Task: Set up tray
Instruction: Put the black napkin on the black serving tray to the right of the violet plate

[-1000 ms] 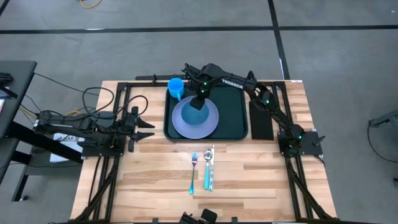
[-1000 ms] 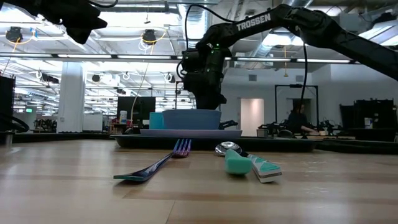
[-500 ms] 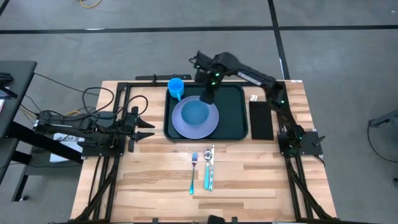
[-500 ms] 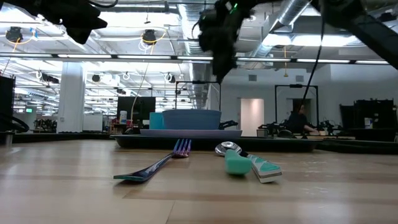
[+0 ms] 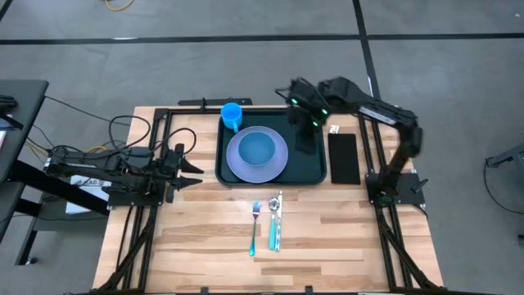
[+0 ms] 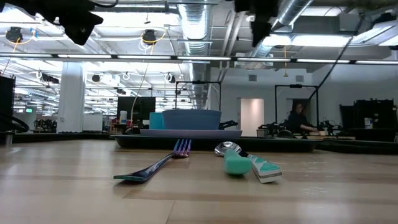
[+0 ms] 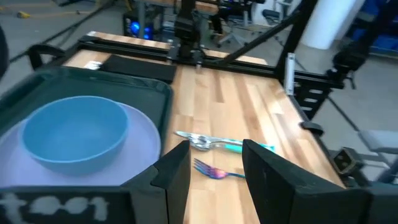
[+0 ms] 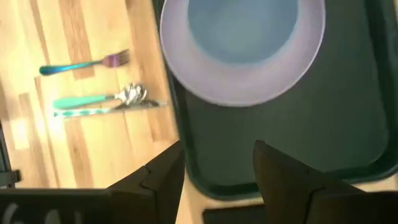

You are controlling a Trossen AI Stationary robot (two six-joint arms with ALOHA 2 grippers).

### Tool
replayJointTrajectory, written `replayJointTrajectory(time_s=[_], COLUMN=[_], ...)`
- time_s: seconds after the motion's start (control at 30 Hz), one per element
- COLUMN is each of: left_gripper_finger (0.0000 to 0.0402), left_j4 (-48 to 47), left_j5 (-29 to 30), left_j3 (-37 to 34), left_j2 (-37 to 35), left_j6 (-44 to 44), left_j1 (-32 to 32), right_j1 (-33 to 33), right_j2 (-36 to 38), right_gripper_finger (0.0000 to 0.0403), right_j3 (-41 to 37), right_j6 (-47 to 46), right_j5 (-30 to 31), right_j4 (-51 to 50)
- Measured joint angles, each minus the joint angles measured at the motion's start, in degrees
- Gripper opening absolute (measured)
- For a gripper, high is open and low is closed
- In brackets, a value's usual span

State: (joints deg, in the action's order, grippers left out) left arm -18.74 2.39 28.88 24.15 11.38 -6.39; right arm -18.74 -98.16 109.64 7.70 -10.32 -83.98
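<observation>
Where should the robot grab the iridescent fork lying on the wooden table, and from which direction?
Probably the teal-blue handle of the iridescent metal fork, from straight above. It lies flat on the wooden table, its tines pointing toward the dark green plastic tray, so there is nothing to hook under. The jaws should close across the handle's narrow width; a spoon and knife lie close on one side, so keep the fingers slim there.

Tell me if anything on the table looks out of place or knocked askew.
Nothing stands out. The blue bowl sits centred on the lavender plate in the tray, and the fork lies straight on the table.
</observation>
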Motion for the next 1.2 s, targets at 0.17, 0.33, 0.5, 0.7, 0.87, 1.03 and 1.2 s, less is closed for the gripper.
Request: replayJointTrajectory(time_s=[0.17,0.33,0.5,0.7,0.87,1.03,1.2], left_gripper_finger=[0.0133,0.0133,0.0133,0.0133,0.0133,0.0133,0.0133], left_j4=[-0.09,-0.09,1.57,4.13,4.43,4.5,4.52], left_j5=[-1.13,-1.13,-1.13,-1.15,-1.51,-1.8,-2.25], left_j3=[0.0,0.0,0.0,0.0,0.0,-0.02,0.0], left_j2=[1.45,4.32,7.27,9.9,10.81,10.77,10.75], left_j6=[2.03,2.96,2.99,2.99,2.99,2.97,2.96], left_j1=[-0.02,-0.01,-0.01,0.0,0.0,0.0,0.0], right_j1=[1.34,1.48,4.92,10.61,12.83,12.22,11.86], right_j2=[14.9,26.98,32.13,31.74,28.02,23.2,16.85], right_gripper_finger=[0.0171,0.017,0.017,0.017,0.017,0.017,0.017], right_j3=[-25.44,-48.98,-61.07,-66.18,-67.01,-67.01,-67.01], right_j6=[-5.77,-13.18,-19.61,-17.83,-16.7,-16.45,-15.85], right_j5=[0.83,4.93,4.19,5.41,12.5,11.95,11.71], right_j4=[10.97,14.53,14.93,17.73,17.67,17.66,19.37])
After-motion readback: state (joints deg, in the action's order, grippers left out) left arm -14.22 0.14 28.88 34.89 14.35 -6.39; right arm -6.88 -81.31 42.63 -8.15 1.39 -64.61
